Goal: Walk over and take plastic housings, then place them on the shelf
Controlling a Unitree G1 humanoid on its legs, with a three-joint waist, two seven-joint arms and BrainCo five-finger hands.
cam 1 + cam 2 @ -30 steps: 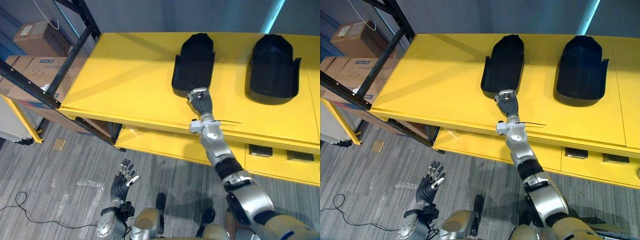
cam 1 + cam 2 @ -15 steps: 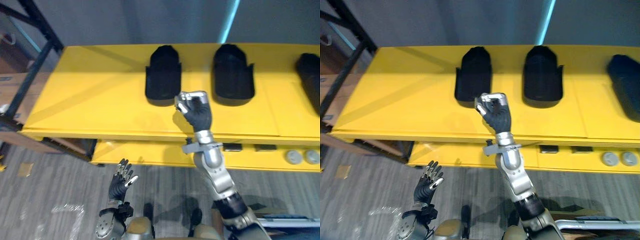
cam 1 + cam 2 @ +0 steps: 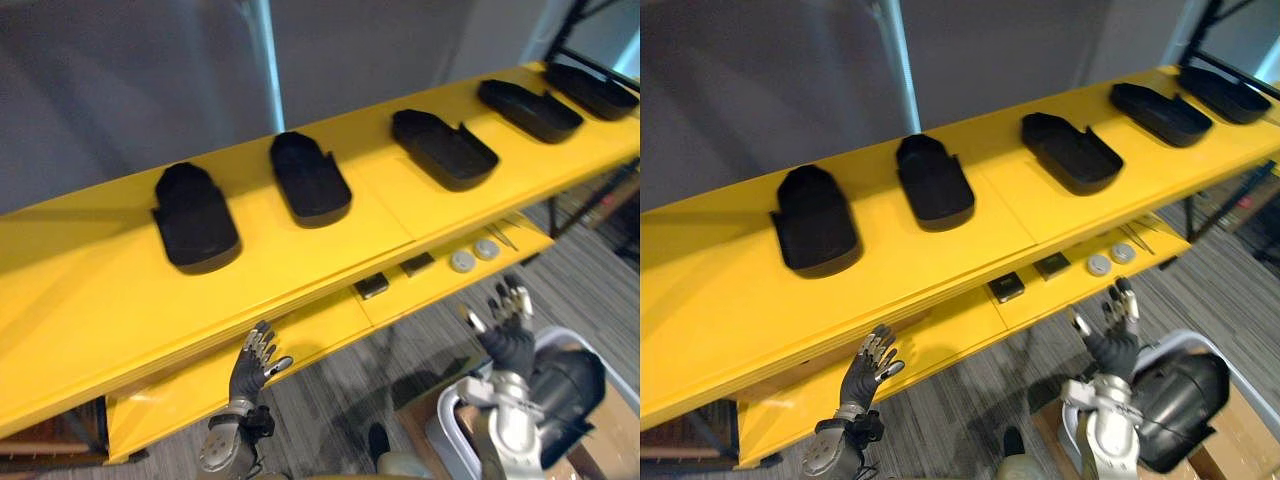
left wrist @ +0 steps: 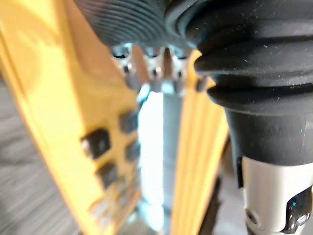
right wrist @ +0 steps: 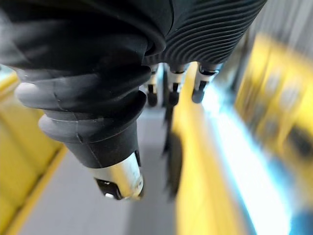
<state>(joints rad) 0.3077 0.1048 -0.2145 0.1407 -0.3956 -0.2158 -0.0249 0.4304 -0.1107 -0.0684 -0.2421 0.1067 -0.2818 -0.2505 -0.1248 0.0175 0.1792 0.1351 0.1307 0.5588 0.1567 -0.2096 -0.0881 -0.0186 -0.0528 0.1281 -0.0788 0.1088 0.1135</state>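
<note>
Several black plastic housings lie in a row on the yellow shelf (image 3: 90,300). The nearest ones are at the left (image 3: 195,215), at the middle (image 3: 308,180) and further right (image 3: 443,148). My right hand (image 3: 505,335) is at the lower right, in front of the shelf's front edge. Its fingers are straight and spread, and it holds nothing. My left hand (image 3: 255,365) is at the lower left in front of the lower shelf level, open and empty.
A lower yellow level (image 3: 330,330) carries two small black boxes (image 3: 372,286) and round silver discs (image 3: 462,261). A pale bin (image 3: 590,350) with a dark housing (image 3: 565,385) in it stands on the floor at the lower right, beside my right hand.
The camera has swung, and more of the shelf shows to the right. My right hand has left the housing on the shelf, moved off to the right and opened. The left hand has stayed as it was.
</note>
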